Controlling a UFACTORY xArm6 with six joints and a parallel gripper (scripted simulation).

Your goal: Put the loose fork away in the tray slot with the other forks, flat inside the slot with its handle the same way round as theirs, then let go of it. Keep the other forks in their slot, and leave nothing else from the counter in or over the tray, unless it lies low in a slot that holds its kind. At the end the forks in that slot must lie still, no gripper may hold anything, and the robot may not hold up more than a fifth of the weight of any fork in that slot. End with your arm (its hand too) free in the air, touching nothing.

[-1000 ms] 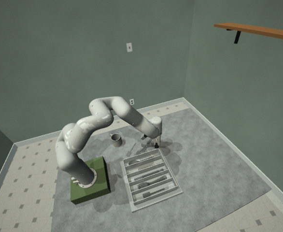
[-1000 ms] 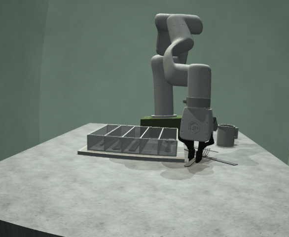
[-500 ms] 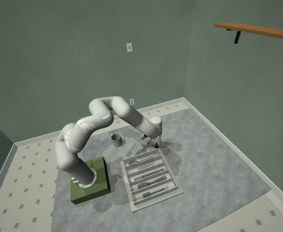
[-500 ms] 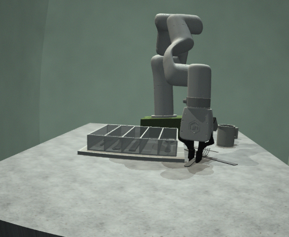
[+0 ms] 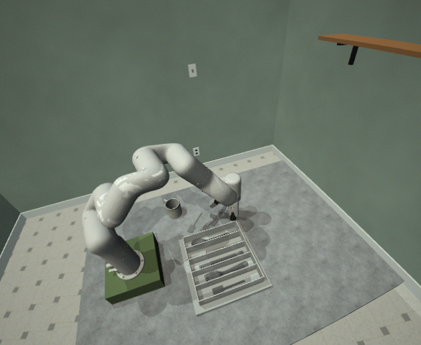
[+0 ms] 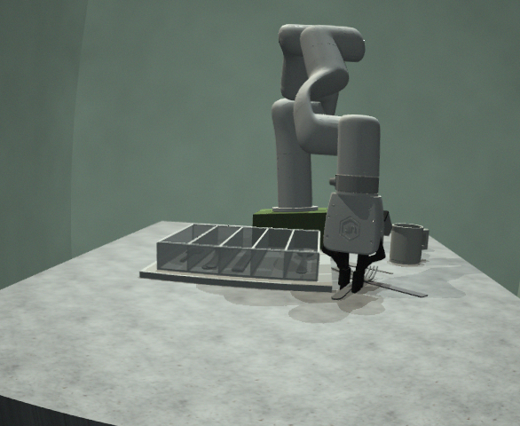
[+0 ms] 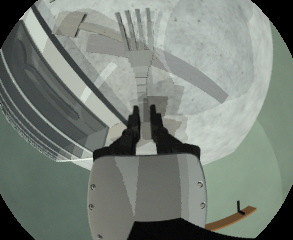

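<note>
The loose fork point(image 7: 138, 54) lies on the counter just outside the tray's far end, tines pointing away from the wrist camera. My gripper point(image 7: 144, 112) is shut on the fork's handle, right down at the counter. In the exterior view the gripper point(image 6: 350, 280) stands upright beside the tray's right end, with the fork's tines point(image 6: 371, 271) showing behind the fingers. The tray point(image 5: 225, 261) has several long slots holding cutlery; I cannot tell for certain which slot holds the forks.
A grey mug point(image 5: 172, 208) stands on the counter left of the gripper. A flat knife-like piece point(image 6: 400, 289) and another utensil point(image 5: 195, 223) lie near the fork. The arm's green base point(image 5: 134, 267) stands left of the tray.
</note>
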